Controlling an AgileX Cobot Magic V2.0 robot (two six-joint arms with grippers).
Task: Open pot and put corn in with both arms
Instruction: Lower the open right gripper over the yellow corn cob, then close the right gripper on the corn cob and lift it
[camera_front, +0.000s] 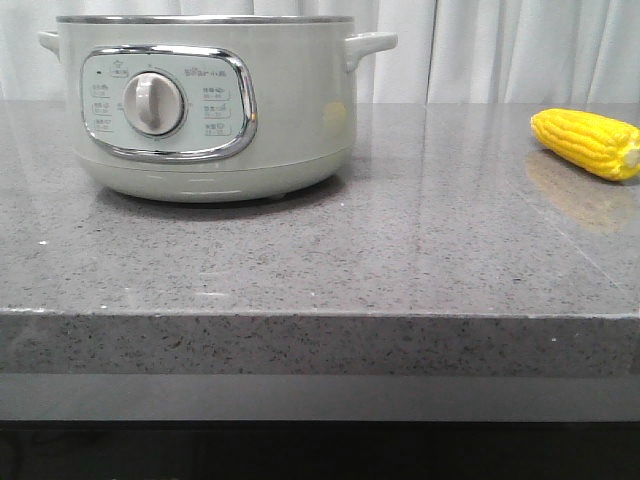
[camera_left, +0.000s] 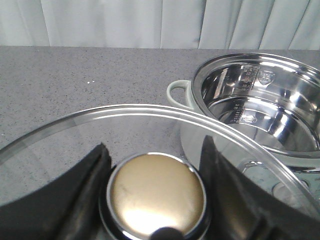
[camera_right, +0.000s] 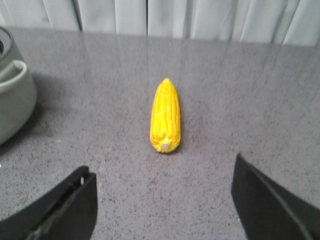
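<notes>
The pale grey-green pot stands on the counter at the left, its control panel and dial facing me. In the left wrist view it is uncovered and its shiny steel inside shows. My left gripper is shut on the gold knob of the glass lid, held beside the pot. The yellow corn lies on the counter at the right. In the right wrist view the corn lies ahead of my right gripper, which is open and empty. Neither gripper shows in the front view.
Grey speckled counter with its front edge close to me. White curtain behind. A pot handle shows at the side of the right wrist view.
</notes>
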